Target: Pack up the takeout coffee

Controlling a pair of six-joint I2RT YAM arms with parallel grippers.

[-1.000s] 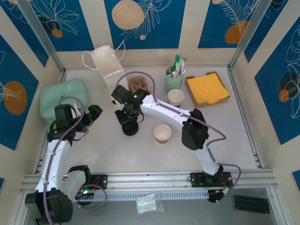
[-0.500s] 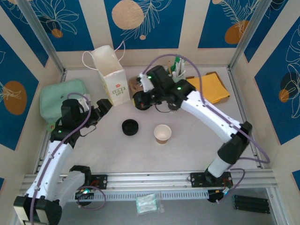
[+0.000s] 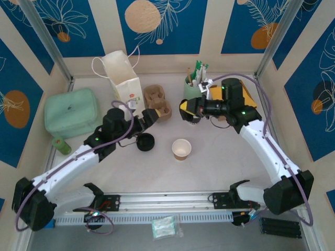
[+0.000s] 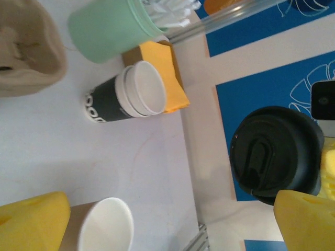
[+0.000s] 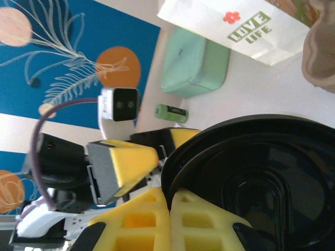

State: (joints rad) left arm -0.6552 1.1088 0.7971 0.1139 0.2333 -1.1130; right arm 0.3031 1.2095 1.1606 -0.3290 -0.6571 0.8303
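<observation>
In the top view, the left gripper (image 3: 142,121) is seen spread wide open with nothing in it, reaching over the middle of the bench (image 3: 230,157). A loose lid (image 3: 145,141), round and black, lies on the bench just on its near side, and a brown cup carrier (image 3: 158,100) stands just beyond it. The right gripper (image 3: 187,109) is closed and faces the left one, with a mint-green cup (image 3: 192,90) just behind it. A plain paper cup (image 3: 181,149) stands nearer than both grippers, between them.

In the left wrist view, the jaws are set far apart. The takeout coffee (image 4: 128,94) is found ahead of the left gripper, upright on the bench and uncovered, just beside the yellow napkins (image 4: 162,68) and near the mint-green cup. A held lid (image 4: 275,154) hangs off to one side of the gripper.

In the right wrist view, the right gripper (image 5: 170,209) is clamped on the rim of the held lid. A white paper bag (image 5: 235,26) is seen well beyond it.
</observation>
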